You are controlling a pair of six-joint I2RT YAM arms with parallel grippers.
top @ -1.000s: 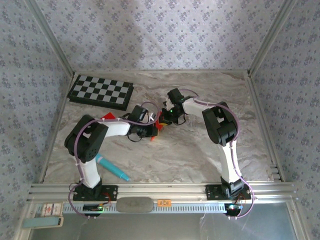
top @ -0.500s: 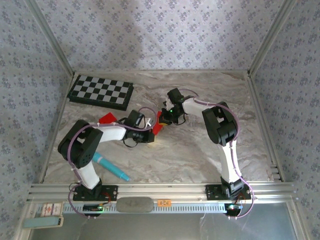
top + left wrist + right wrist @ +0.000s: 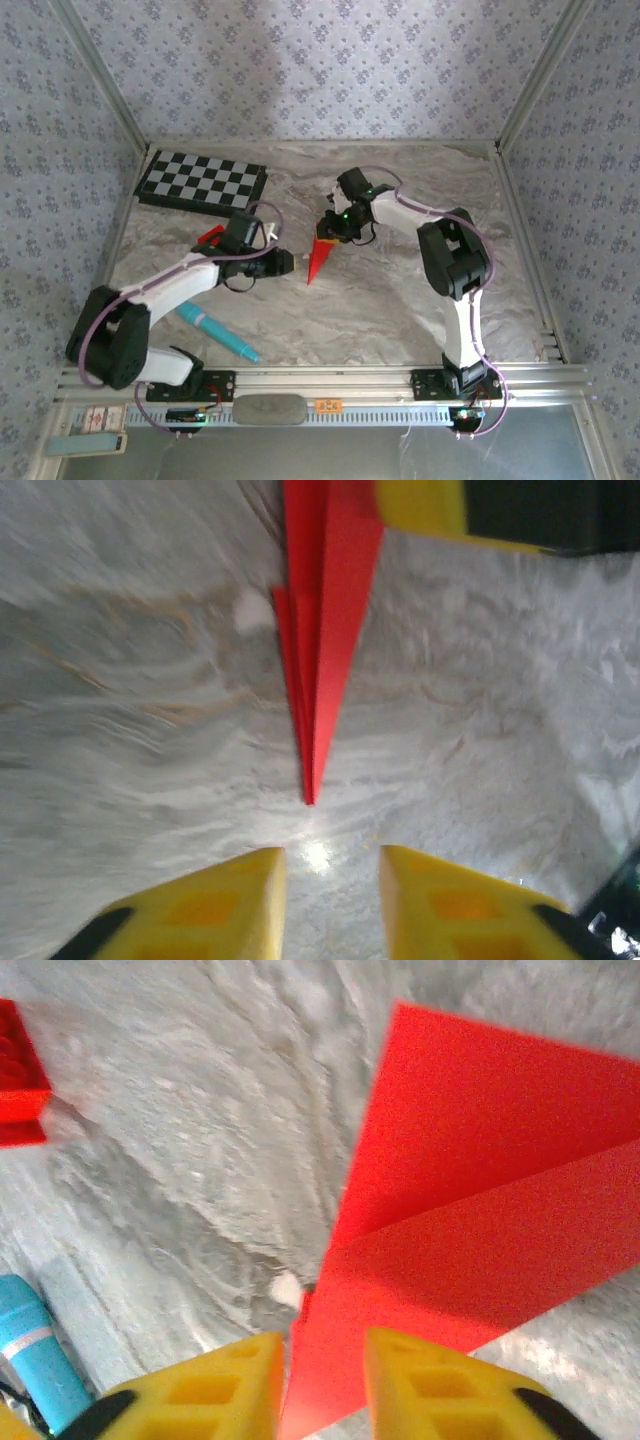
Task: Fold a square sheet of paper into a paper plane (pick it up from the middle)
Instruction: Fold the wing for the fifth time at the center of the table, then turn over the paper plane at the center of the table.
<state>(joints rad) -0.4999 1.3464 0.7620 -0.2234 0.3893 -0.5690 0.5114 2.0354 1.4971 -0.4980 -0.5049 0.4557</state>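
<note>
The narrow, pointed, bright red paper plane (image 3: pixel 317 258) is resting at a tilt on the grey marbled tabletop (image 3: pixel 400 300). It is well to the right of the black-and-white chequered board (image 3: pixel 200 183) and nearer the arm bases than the board, not touching it. Its sharp tip is pointing away from the board's far edge, toward the bases.

The left tool (image 3: pixel 332 855) is hovering between the board and the plane, just short of the tip. Its yellow fingers (image 3: pixel 230 900) are standing apart, with bare tabletop showing in the gap and nothing gripped.

The right tool (image 3: pixel 325 1340) is sitting over the plane's wide end. Its yellow fingers (image 3: pixel 430 1390) are parted too, with the creased red layers running under the gap (a fold line is showing clearly) and the paper not clamped.

A small red piece (image 3: pixel 210 236) is lying just off the board's near edge. A teal pen (image 3: pixel 218 333) is resting farther from the board — close to the left arm's base.
</note>
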